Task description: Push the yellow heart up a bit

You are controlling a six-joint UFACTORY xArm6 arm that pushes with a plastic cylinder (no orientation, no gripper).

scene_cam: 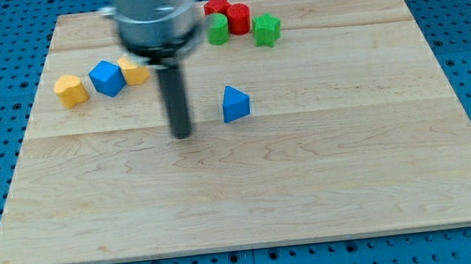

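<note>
Resting on the wooden board (328,192), my tip (183,134) sits at centre; a plain rod, no jaws. Two yellow blocks at ten o'clock: yellow heart (70,90), second yellow block (133,71). Two blues: blue cube (107,78), blue triangle (234,103). Two reds: red star (217,5), red block (238,17). Two greens: green block (218,30), green star (266,29).

Yellow block (133,72) just left of blurred rod (155,18)
</note>
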